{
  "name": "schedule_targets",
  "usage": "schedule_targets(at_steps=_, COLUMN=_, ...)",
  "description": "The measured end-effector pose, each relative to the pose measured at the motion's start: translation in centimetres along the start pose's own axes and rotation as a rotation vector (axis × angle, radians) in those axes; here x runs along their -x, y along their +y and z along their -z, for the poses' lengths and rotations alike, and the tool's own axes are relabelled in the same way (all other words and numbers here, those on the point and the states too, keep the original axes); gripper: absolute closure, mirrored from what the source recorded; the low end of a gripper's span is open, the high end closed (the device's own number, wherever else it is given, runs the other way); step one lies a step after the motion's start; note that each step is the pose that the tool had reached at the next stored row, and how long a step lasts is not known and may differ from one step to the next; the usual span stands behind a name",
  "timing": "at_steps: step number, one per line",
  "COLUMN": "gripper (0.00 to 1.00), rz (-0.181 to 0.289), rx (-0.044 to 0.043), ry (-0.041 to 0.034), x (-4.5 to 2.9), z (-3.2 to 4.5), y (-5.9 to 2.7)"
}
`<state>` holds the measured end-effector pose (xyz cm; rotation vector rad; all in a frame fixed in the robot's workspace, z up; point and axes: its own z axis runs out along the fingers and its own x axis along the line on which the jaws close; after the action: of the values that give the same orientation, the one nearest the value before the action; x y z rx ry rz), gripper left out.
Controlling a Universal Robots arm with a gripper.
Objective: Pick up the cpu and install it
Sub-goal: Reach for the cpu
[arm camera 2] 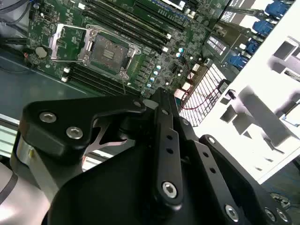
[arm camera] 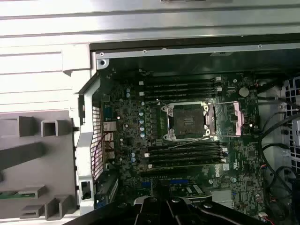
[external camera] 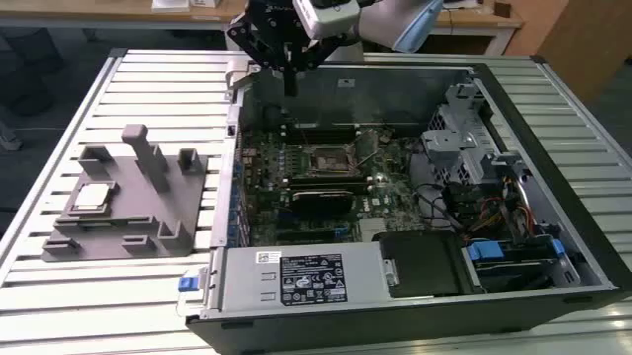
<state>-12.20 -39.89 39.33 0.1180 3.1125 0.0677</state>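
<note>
though the small flat square cpu (external camera: 92,196) with its silvery-beige top lies on the grey plastic fixture (external camera: 148,222) with upright posts, at the exterior view's left, the black gripper (external camera: 289,87) hangs well apart from it over the far wall of the open black computer case (external camera: 415,85), jaws drawn together on nothing. a clean pick, i judge, wants them spread, square to the chip's edges, descending level.

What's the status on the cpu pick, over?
Gripper over the open case, jaws shut, empty. Cpu on the grey fixture, untouched. Socket open and empty, nothing over the cpu.
</note>
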Motion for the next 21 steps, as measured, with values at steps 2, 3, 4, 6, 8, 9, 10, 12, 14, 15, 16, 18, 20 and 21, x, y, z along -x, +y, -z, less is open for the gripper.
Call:
schedule_targets(at_steps=2, gripper=0.89, rz=0.0, rx=0.0, ry=0.0, x=0.0, z=0.0, y=0.0)
schedule_targets(at_steps=3, gripper=0.89, rz=0.0, rx=0.0, ry=0.0, x=0.0, z=0.0, y=0.0)
schedule_targets(at_steps=4, gripper=0.89, rz=0.0, rx=-0.0001, ry=0.0, x=-0.03, z=0.0, y=0.0)
schedule_targets(at_steps=6, gripper=0.89, rz=0.0, rx=0.0, ry=0.0, x=-0.11, z=0.01, y=-0.01)
schedule_targets(at_steps=8, gripper=0.89, rz=0.0, rx=0.0, ry=0.0, x=-0.19, z=0.0, y=-0.01)
schedule_targets(at_steps=9, gripper=0.89, rz=0.0, rx=0.0, ry=0.0, x=-0.23, z=0.0, y=-0.02)
schedule_targets(at_steps=10, gripper=0.89, rz=0.0, rx=0.0, ry=0.0, x=-0.27, z=0.01, y=-0.02)
schedule_targets(at_steps=12, gripper=0.89, rz=0.0, rx=0.0, ry=0.0, x=-0.34, z=0.01, y=-0.02)
schedule_targets(at_steps=14, gripper=0.89, rz=0.0, rx=0.0, ry=0.0, x=-0.41, z=0.01, y=-0.03)
schedule_targets(at_steps=15, gripper=0.89, rz=0.0, rx=-0.0001, ry=0.0, x=-0.45, z=0.01, y=-0.03)
schedule_targets(at_steps=16, gripper=0.89, rz=0.0, rx=0.0, ry=0.0, x=-0.47, z=0.01, y=-0.03)
schedule_targets(at_steps=18, gripper=0.89, rz=0.0, rx=0.0, ry=0.0, x=-0.53, z=0.01, y=-0.04)
schedule_targets(at_steps=20, gripper=0.89, rz=0.0, rx=0.0, ry=0.0, x=-0.58, z=0.01, y=-0.04)
schedule_targets(at_steps=21, gripper=0.89, rz=0.0, rx=0.0, ry=0.0, x=-0.6, z=0.01, y=-0.04)
